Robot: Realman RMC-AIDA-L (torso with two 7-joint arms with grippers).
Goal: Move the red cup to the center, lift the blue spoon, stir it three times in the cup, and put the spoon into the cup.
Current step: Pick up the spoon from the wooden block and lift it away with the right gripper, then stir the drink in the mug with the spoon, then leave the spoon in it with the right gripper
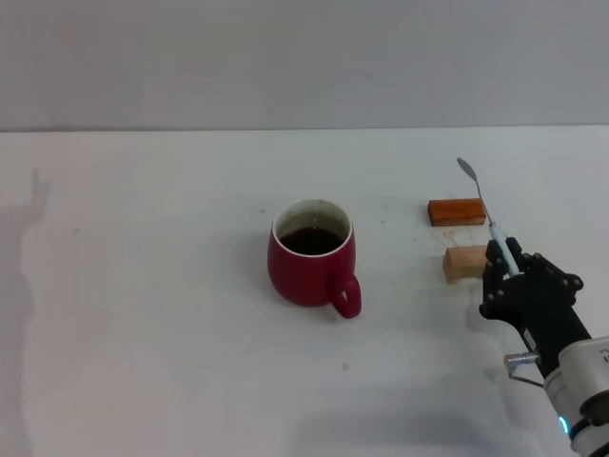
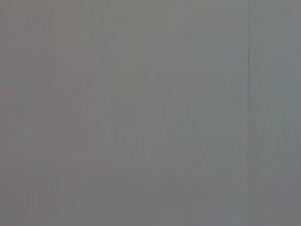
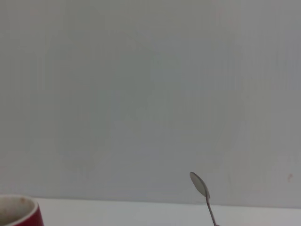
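A white table (image 1: 152,314) fills the head view, running back to a plain grey wall (image 1: 304,57); no brand, label or writing can be read on anything in sight. The red cup (image 1: 312,255) stands upright near the middle of the table, dark liquid inside its white inner wall and its loop handle turned toward the robot and a little to its right. The right gripper (image 1: 504,255) is at the lower right of the head view, clamped on the pale handle of the blue spoon (image 1: 483,211), which tilts up and away with its grey bowl uppermost, off the table and well apart from the cup. Just behind the gripper lie an orange-red block (image 1: 456,211) and, nearer, a tan block (image 1: 463,263), apart from each other. The left gripper is out of sight.
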